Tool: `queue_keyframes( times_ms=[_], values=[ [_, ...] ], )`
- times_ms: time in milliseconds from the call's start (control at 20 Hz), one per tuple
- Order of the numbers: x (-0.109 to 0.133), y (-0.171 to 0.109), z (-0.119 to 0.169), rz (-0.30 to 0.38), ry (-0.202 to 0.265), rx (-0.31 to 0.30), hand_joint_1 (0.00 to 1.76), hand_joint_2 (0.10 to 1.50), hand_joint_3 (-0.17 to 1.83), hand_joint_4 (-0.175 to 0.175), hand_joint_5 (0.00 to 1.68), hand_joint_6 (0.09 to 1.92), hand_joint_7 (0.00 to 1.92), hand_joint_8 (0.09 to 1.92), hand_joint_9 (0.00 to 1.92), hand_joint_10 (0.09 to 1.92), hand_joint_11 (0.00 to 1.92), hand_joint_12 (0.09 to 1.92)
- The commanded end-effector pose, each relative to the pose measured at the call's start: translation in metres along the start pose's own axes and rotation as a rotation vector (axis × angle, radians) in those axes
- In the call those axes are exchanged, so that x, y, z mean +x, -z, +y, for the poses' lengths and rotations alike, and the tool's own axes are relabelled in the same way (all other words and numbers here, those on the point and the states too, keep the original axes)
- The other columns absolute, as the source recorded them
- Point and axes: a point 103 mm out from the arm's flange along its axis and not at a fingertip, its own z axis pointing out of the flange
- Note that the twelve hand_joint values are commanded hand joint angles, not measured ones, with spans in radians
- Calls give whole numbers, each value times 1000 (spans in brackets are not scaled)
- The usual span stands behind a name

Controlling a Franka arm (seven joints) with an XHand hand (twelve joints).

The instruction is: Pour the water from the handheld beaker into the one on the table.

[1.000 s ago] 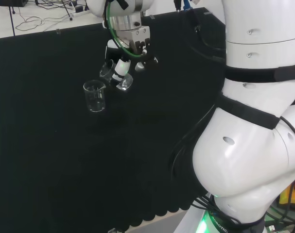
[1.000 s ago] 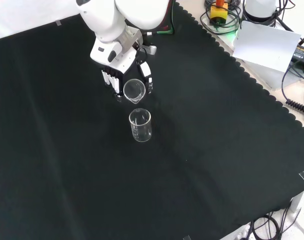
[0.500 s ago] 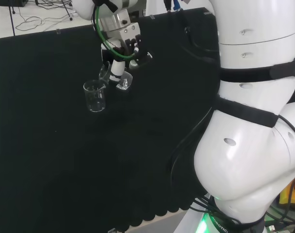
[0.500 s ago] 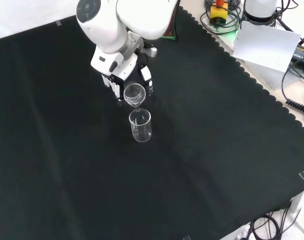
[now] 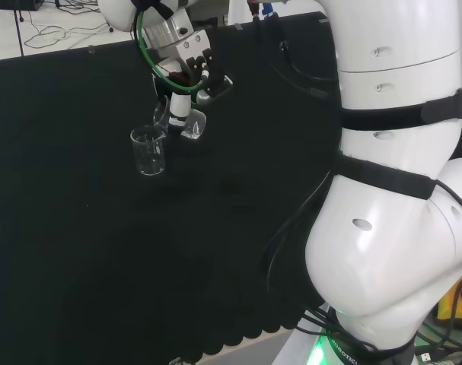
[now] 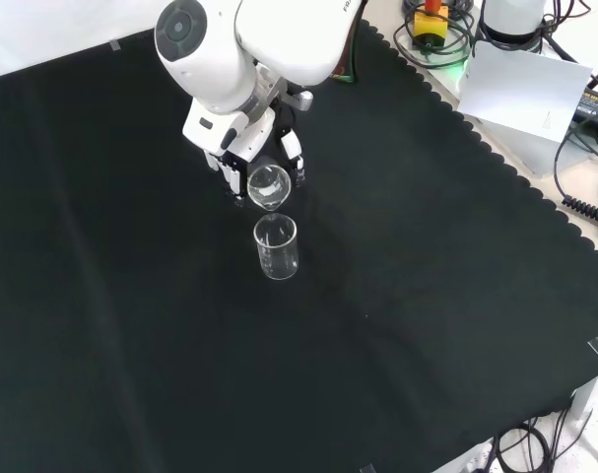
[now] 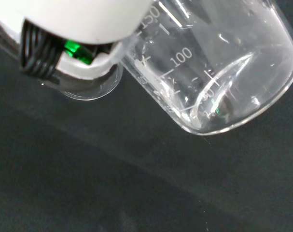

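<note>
The hand (image 5: pixel 191 72) (image 6: pixel 241 148) is shut on a clear handheld beaker (image 5: pixel 183 122) (image 6: pixel 268 185) (image 7: pixel 209 72). That beaker is tilted steeply, its mouth pointing towards a second clear beaker (image 5: pixel 148 150) (image 6: pixel 277 246) that stands upright on the black cloth. In the front view the held beaker's lip hangs just above the standing beaker's rim. In the wrist view the held beaker lies on its side, with a little water pooled near its base. A curved glass rim (image 7: pixel 90 87) shows beneath the blurred white part of the hand (image 7: pixel 74 24).
Black cloth (image 6: pixel 427 296) covers the bench around both beakers. Beyond its scalloped edge in the front view lie cables and a white sheet (image 6: pixel 530 89). The arm's white links (image 5: pixel 398 190) stand at the head view's right.
The hand has tipped the held beaker further and carried it closer over the standing beaker. The standing beaker has stayed in place.
</note>
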Motion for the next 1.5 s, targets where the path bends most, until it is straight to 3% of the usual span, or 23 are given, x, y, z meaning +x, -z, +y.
queue_keyframes(
  times_ms=[50,1500],
  values=[
    [3,5,-2,-44,4,25,1311,664,614,-175,1287,603,1345,557,1543,148,1183,847],
    [26,27,1,-188,-29,143,1308,668,629,-175,1256,666,1311,627,1528,173,1176,852]
  ],
)
